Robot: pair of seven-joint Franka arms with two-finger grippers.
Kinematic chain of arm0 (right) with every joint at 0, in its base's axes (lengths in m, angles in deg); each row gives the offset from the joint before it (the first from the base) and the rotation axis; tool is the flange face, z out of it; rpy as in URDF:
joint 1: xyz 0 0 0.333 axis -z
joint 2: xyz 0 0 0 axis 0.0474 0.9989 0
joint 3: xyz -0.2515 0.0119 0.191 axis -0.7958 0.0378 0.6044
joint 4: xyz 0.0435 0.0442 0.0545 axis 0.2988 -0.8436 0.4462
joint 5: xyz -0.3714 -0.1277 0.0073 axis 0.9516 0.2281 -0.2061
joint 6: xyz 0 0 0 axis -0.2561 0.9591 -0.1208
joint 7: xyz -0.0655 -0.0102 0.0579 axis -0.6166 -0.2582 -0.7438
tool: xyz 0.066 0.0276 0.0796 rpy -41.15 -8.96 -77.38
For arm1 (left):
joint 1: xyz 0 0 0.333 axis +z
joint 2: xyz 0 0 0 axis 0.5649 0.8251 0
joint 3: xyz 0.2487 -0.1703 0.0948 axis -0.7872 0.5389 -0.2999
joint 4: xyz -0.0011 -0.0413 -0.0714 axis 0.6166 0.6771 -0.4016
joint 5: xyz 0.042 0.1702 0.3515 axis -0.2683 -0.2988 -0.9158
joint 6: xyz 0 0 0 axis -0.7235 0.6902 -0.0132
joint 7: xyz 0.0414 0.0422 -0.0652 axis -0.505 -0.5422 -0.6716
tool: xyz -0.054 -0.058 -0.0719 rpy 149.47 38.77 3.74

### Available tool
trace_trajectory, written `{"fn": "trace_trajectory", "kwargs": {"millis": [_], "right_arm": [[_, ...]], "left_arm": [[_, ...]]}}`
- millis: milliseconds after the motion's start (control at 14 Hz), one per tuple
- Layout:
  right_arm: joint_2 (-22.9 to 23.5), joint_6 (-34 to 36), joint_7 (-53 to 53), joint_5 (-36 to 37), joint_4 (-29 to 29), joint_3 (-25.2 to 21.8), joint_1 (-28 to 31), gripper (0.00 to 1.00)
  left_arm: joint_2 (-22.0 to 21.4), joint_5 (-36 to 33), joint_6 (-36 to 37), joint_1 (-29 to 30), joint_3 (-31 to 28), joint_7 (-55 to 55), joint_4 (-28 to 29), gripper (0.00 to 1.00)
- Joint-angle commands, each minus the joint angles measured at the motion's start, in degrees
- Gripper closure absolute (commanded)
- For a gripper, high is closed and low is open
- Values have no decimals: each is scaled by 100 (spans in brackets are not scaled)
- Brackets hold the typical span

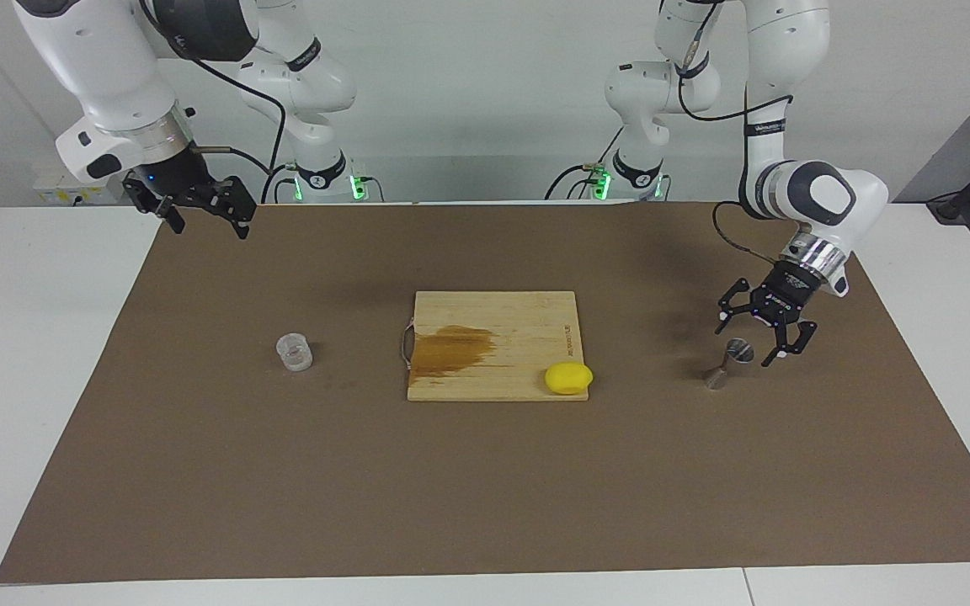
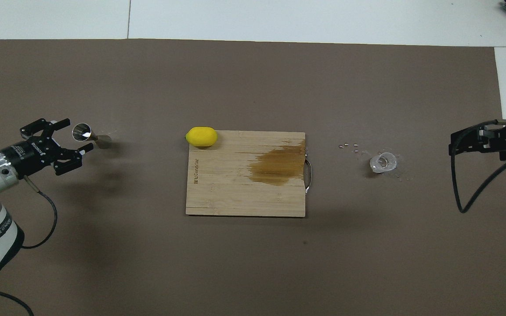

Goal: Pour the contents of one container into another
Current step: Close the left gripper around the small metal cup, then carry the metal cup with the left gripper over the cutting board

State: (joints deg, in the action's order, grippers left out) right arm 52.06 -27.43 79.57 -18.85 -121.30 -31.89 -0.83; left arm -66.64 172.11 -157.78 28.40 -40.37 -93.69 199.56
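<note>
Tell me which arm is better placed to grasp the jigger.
Left: the left gripper hangs open right beside the jigger. The right gripper waits high above the mat's edge.

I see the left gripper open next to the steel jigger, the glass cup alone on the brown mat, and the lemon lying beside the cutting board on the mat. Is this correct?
Not quite. The lemon lies on the cutting board, at its corner, not on the brown mat; the facing view shows this. The rest holds: the left gripper is open next to the steel jigger, and the glass cup stands alone on the mat.
</note>
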Motion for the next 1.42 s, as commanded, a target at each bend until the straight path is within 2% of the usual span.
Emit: {"fn": "trace_trajectory", "kwargs": {"millis": [0, 71, 214, 285, 356, 641, 854, 1068, 1211, 1353], "right_arm": [[-118, -74, 86, -119, -138, 11, 66, 0], [-118, -65, 86, -119, -138, 11, 66, 0], [-118, -74, 86, -119, -138, 11, 66, 0], [-118, -65, 86, -119, -138, 11, 66, 0], [-118, -74, 86, -119, -138, 11, 66, 0], [-118, -74, 86, -119, -138, 11, 66, 0], [-118, -74, 86, -119, -138, 11, 66, 0], [-118, -74, 86, -119, -138, 11, 66, 0], [-118, -65, 86, -119, -138, 11, 66, 0], [-118, -65, 86, -119, -138, 11, 66, 0]], "left_arm": [[-2, 162, -207, -121, -44, -18, 41, 22], [7, 162, -215, -182, -44, -18, 50, 34], [24, 162, -216, -192, -44, -27, 50, 79], [24, 162, -216, -192, -44, -36, 50, 86], [24, 162, -216, -192, -44, -53, 50, 100], [16, 162, -93, -192, -44, -114, 24, 100], [24, 93, 310, -218, 9, -710, -405, 100], [-133, -39, 347, -367, 412, -1160, -705, 100], [-283, -40, 233, -647, 746, -1178, -828, 100], [-266, -31, -29, -1103, 948, -1676, -969, 100]]}}
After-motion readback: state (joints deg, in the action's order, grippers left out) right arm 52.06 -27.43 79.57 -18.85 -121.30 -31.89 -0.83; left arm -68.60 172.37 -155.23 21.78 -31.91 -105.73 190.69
